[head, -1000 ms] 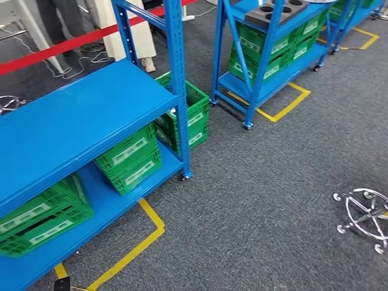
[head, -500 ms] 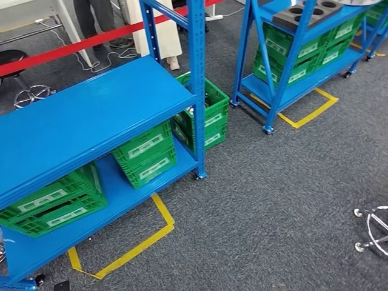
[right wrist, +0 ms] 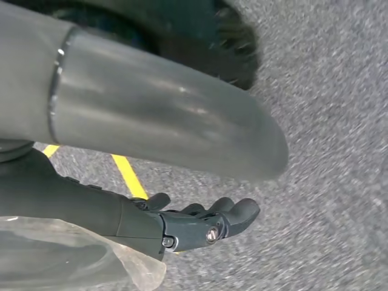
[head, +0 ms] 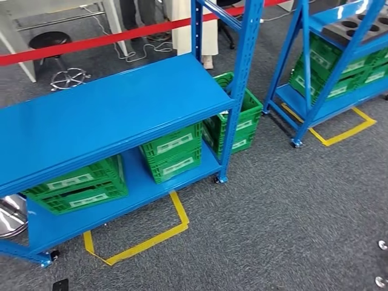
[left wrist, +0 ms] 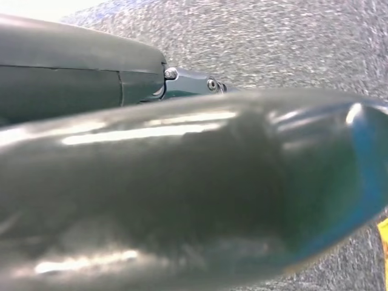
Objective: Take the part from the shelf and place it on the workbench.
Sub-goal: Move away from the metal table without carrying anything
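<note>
Part not identifiable; shelf [head: 114,115] top bare. Right hand [right wrist: 201,221] slack, holding nothing; left hand [left wrist: 192,82] state unclear. Arms hang for walking.

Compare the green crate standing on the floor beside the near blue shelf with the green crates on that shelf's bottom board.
The floor crate stands outside the near shelf, behind its front post; the two shelf crates sit on the bottom board. The floor crate's open top shows from above; the shelf crates' tops are hidden under the upper board. All are green latticed plastic with pale labels on their sides.
</note>
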`<state>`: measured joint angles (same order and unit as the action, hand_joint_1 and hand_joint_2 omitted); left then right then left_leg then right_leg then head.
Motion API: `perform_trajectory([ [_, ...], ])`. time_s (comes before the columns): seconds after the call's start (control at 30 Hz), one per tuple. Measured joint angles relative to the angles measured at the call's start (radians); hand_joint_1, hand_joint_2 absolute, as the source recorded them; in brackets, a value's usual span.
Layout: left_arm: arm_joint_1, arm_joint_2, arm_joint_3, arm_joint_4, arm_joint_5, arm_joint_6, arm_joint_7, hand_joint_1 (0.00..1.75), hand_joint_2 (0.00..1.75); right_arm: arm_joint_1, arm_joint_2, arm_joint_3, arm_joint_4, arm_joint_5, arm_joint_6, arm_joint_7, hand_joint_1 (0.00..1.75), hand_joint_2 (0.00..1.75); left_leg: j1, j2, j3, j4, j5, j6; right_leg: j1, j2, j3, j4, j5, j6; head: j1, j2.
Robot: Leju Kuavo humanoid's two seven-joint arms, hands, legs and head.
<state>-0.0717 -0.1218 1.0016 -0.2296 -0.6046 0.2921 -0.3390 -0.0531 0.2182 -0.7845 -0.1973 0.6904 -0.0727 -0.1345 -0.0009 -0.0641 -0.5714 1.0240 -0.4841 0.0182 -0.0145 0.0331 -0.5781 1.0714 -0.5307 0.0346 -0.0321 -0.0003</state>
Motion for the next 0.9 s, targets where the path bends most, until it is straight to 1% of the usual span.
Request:
perform_trajectory([
  [0.03,0.0,0.0,0.0,0.0,0.0,-0.001,0.0,0.0,0.0,-0.001,0.0,0.0,0.0,0.0,0.002,0.001,0.0,0.0,0.0,-0.008,-0.002,0.001,0.0,-0.005,0.0,0.011,0.017,-0.033,0.008,-0.004,0.0,0.0],
  [0.07,0.0,0.0,0.001,0.0,0.0,-0.002,0.0,0.0,0.0,-0.001,0.0,0.0,0.0,0.0,0.004,0.001,0.0,0.0,0.0,-0.015,-0.004,0.002,0.002,-0.011,0.001,0.017,0.024,-0.043,0.005,-0.009,-0.001,0.0],
  [0.1,0.002,0.001,0.001,0.0,0.0,-0.005,0.0,0.0,0.0,-0.001,0.0,0.0,0.0,0.002,0.006,0.001,0.0,0.0,0.002,-0.022,-0.006,0.002,0.004,-0.016,0.001,0.012,0.027,-0.046,0.006,-0.014,-0.001,0.0],
  [0.13,0.004,0.001,0.002,0.0,0.0,-0.008,0.0,0.0,0.0,-0.001,0.0,0.0,0.0,0.003,0.008,0.0,0.0,0.0,0.004,-0.023,-0.008,0.002,0.003,-0.021,0.001,0.004,0.028,-0.048,0.009,-0.02,-0.001,0.0],
  [0.17,0.005,0.001,0.003,0.0,0.0,-0.011,0.0,0.0,0.0,-0.001,0.001,0.0,0.0,0.005,0.01,-0.002,0.0,0.0,0.004,-0.014,-0.012,0.012,-0.004,-0.027,0.0,-0.003,0.03,-0.05,0.011,-0.027,-0.004,0.0],
  [0.2,0.005,0.001,0.004,0.0,0.0,-0.013,0.001,0.0,0.0,-0.001,0.001,0.0,0.0,0.008,0.01,-0.004,0.0,0.0,0.004,0.001,-0.023,0.039,-0.022,-0.032,-0.002,-0.012,0.031,-0.053,0.012,-0.032,-0.006,0.0],
  [0.23,0.004,0.0,0.004,0.0,0.0,-0.014,0.001,0.0,0.0,-0.001,0.002,0.0,0.0,0.01,0.01,-0.006,0.0,0.0,0.004,0.02,-0.044,0.086,-0.049,-0.037,-0.003,-0.022,0.033,-0.054,0.011,-0.037,-0.01,0.0],
  [0.27,0.002,-0.001,0.004,0.0,0.0,-0.015,0.003,0.0,0.0,0.0,0.002,0.0,0.0,0.012,0.01,-0.008,0.0,0.0,0.004,0.036,-0.072,0.149,-0.08,-0.041,-0.002,-0.032,0.034,-0.055,0.01,-0.041,-0.012,0.0],
  [0.3,0.001,-0.001,0.004,0.0,-0.001,-0.015,0.004,0.0,0.0,0.001,0.002,0.0,0.0,0.014,0.01,-0.008,0.0,0.0,0.006,0.045,-0.102,0.214,-0.107,-0.044,-0.001,-0.043,0.035,-0.054,0.008,-0.043,-0.013,0.0],
  [0.33,0.001,-0.002,0.004,0.0,-0.001,-0.015,0.006,0.0,0.0,0.001,0.002,0.0,0.0,0.015,0.01,-0.008,0.0,0.0,0.007,0.049,-0.123,0.259,-0.119,-0.046,-0.001,-0.054,0.036,-0.054,0.007,-0.044,-0.012,0.0],
  [0.37,0.003,-0.002,0.004,0.0,-0.001,-0.014,0.007,0.0,0.0,0.001,0.002,0.0,0.0,0.015,0.01,-0.008,0.0,0.0,0.008,0.051,-0.129,0.273,-0.113,-0.047,0.0,-0.063,0.038,-0.054,0.005,-0.045,-0.012,0.0],
  [0.4,0.004,-0.003,0.004,0.0,-0.002,-0.014,0.007,0.0,0.0,0.001,0.002,0.0,0.0,0.016,0.01,-0.008,0.0,0.0,0.009,0.055,-0.117,0.248,-0.089,-0.046,0.0,-0.072,0.04,-0.054,0.004,-0.044,-0.012,0.0],
  [0.43,0.005,-0.003,0.004,0.0,-0.002,-0.014,0.007,0.0,0.0,0.0,0.002,0.0,0.0,0.017,0.01,-0.009,0.0,0.0,0.009,0.062,-0.09,0.191,-0.053,-0.043,0.0,-0.081,0.044,-0.054,0.001,-0.043,-0.012,0.0],
  [0.47,0.005,-0.003,0.005,0.0,-0.002,-0.015,0.008,0.0,0.0,0.0,0.002,0.0,0.0,0.017,0.011,-0.009,0.0,0.0,0.006,0.078,-0.057,0.123,-0.022,-0.039,0.001,-0.089,0.047,-0.054,-0.001,-0.041,-0.012,0.0],
  [0.5,0.004,-0.003,0.005,0.0,-0.002,-0.018,0.009,0.0,0.0,-0.001,0.002,0.0,0.0,0.017,0.011,-0.01,0.0,0.0,0.002,0.095,-0.029,0.062,-0.002,-0.034,0.003,-0.097,0.049,-0.053,-0.004,-0.037,-0.013,0.0],
  [0.53,0.001,-0.003,0.005,0.0,-0.002,-0.023,0.011,0.0,0.0,-0.001,0.002,0.0,0.0,0.017,0.013,-0.011,0.0,0.0,-0.002,0.108,-0.012,0.024,0.006,-0.03,0.006,-0.105,0.051,-0.053,-0.007,-0.032,-0.012,0.0],
  [0.57,0.0,-0.003,0.005,0.0,-0.001,-0.028,0.012,0.0,0.0,-0.002,0.001,0.0,0.0,0.018,0.015,-0.012,0.0,0.0,-0.006,0.114,-0.006,0.007,0.004,-0.026,0.008,-0.112,0.052,-0.054,-0.008,-0.028,-0.011,0.0],
  [0.6,0.0,-0.004,0.005,0.0,-0.001,-0.033,0.014,0.0,0.0,-0.003,0.001,0.0,0.0,0.018,0.018,-0.013,0.0,0.0,-0.008,0.108,-0.007,0.003,0.002,-0.021,0.01,-0.121,0.053,-0.055,-0.01,-0.022,-0.01,0.0],
  [0.63,0.002,-0.004,0.006,0.0,-0.001,-0.035,0.014,0.0,0.0,-0.004,0.001,0.0,0.0,0.019,0.023,-0.014,0.0,0.0,-0.006,0.1,-0.007,0.001,0.004,-0.016,0.009,-0.126,0.054,-0.056,-0.012,-0.017,-0.01,0.0],
  [0.67,0.004,-0.004,0.006,0.0,-0.001,-0.036,0.014,0.0,0.0,-0.005,0.001,0.001,0.0,0.02,0.029,-0.015,0.0,0.0,-0.003,0.092,-0.006,-0.003,0.006,-0.01,0.008,-0.119,0.053,-0.051,-0.019,-0.011,-0.008,0.0],
  [0.7,0.006,-0.005,0.006,0.0,-0.001,-0.037,0.014,0.0,0.0,-0.006,0.001,0.001,0.0,0.023,0.036,-0.016,0.0,0.0,-0.001,0.085,-0.004,-0.007,0.008,-0.004,0.007,-0.102,0.044,-0.032,-0.034,-0.006,-0.006,0.0],
  [0.73,0.005,-0.005,0.007,0.0,0.0,-0.039,0.013,0.0,0.0,-0.006,0.001,0.002,0.0,0.026,0.044,-0.017,0.0,0.0,0.002,0.077,-0.003,-0.011,0.01,0.001,0.005,-0.081,0.024,0.008,-0.058,-0.002,-0.004,0.0],
  [0.77,0.004,-0.005,0.007,0.0,0.0,-0.043,0.012,0.0,0.0,-0.005,0.001,0.003,0.0,0.03,0.052,-0.018,0.0,0.0,0.002,0.069,-0.003,-0.011,0.01,0.004,0.004,-0.059,-0.005,0.07,-0.089,0.0,-0.001,0.0],
  [0.8,0.002,-0.005,0.008,0.0,0.001,-0.049,0.01,0.0,0.0,-0.004,0.001,0.004,0.0,0.033,0.058,-0.018,0.0,0.0,0.002,0.059,-0.004,-0.011,0.01,0.007,0.004,-0.047,-0.039,0.138,-0.118,0.002,0.0,0.0],
  [0.83,0.002,-0.004,0.01,0.0,0.002,-0.055,0.007,0.0,0.0,-0.001,0.001,0.005,0.0,0.035,0.062,-0.019,0.0,0.0,0.002,0.048,-0.004,-0.01,0.01,0.008,0.004,-0.042,-0.068,0.193,-0.136,0.003,0.001,0.0],
  [0.87,0.002,-0.004,0.012,0.0,0.003,-0.06,0.005,0.0,0.0,0.001,0.001,0.006,0.0,0.037,0.064,-0.019,0.0,0.0,0.002,0.037,-0.004,-0.01,0.01,0.008,0.004,-0.039,-0.084,0.216,-0.133,0.003,0.001,0.0],
  [0.9,0.003,-0.004,0.014,0.0,0.003,-0.061,0.003,0.0,0.0,0.002,0.001,0.006,0.0,0.038,0.064,-0.019,0.0,0.0,0.002,0.026,-0.003,-0.009,0.01,0.008,0.004,-0.036,-0.081,0.201,-0.111,0.002,0.001,0.0],
])
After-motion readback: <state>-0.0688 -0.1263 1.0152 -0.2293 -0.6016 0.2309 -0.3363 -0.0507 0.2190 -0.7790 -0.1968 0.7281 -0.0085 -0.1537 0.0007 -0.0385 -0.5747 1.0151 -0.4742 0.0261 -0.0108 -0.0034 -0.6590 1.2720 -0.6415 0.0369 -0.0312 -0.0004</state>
